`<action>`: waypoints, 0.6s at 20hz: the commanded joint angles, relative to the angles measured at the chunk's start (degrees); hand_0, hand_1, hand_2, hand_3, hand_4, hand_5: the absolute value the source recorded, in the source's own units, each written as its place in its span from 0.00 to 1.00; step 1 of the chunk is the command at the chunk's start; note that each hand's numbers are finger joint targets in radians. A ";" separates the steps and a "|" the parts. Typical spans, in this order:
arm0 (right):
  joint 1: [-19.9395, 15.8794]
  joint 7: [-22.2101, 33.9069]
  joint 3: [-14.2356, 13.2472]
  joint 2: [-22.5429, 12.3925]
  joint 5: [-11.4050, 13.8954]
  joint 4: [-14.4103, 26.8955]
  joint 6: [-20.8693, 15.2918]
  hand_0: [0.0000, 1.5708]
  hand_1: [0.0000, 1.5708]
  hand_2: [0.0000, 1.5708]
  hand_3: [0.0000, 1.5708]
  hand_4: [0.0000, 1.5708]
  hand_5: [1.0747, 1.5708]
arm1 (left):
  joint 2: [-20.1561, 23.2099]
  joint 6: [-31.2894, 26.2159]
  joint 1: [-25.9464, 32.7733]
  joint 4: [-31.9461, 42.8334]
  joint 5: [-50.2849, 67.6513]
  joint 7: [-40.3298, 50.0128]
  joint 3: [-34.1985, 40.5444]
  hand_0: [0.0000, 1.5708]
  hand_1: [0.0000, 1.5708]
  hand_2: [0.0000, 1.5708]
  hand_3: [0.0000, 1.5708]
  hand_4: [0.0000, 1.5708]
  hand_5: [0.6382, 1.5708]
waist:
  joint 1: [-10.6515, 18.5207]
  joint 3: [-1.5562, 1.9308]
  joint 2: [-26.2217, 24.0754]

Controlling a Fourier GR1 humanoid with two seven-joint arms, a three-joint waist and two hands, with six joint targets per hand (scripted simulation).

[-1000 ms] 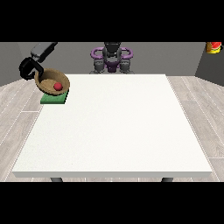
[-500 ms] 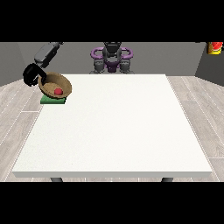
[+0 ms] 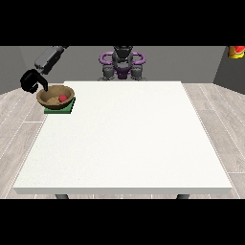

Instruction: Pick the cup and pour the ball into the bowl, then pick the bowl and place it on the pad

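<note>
A brown bowl with a red ball inside it is over the green pad at the table's far left corner. I cannot tell whether the bowl rests on the pad or hovers just above it. The black hand at the view's left is at the bowl's left rim, curled over the rim. A red and yellow thing, perhaps the cup, shows at the view's top right, off the table. The other hand is out of sight.
The white table spreads wide in front of and to the right of the pad. The robot's torso stands behind the far edge. The pad lies close to the table's left edge.
The hand at the view's left has moved left and slightly down. The bowl has levelled out and shifted a little left over the pad with it.
</note>
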 commanded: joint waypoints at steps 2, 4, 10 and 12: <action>-0.28 -2.68 -1.17 0.12 -0.58 1.41 -1.56 0.93 0.93 0.88 0.51 0.00 0.94 | 0.00 0.22 1.26 0.00 -0.30 -1.91 -0.12 0.00 0.00 0.00 0.00 0.76 0.99 | 0.39 0.03 1.39; -0.36 -2.53 0.13 4.91 -0.49 -0.38 -4.11 0.93 0.93 0.90 0.53 0.00 0.92 | -0.33 -0.34 2.75 1.62 -1.73 -4.08 -0.57 0.00 0.00 0.00 0.00 0.75 0.99 | 0.64 0.00 -0.28; -2.24 -6.58 -1.07 1.68 -0.46 0.84 -4.29 0.80 0.80 0.86 0.58 0.07 0.92 | 1.92 -1.93 1.47 2.73 0.09 -5.56 0.84 0.00 0.00 0.00 0.00 0.76 0.99 | 1.19 0.03 4.45; -5.23 -3.16 -0.61 -1.02 -0.32 1.71 -2.40 0.59 0.59 0.70 0.66 0.10 0.88 | 4.28 -1.68 -1.04 3.45 1.34 -3.57 1.68 0.00 0.00 0.00 0.00 0.76 1.00 | 1.53 0.03 5.71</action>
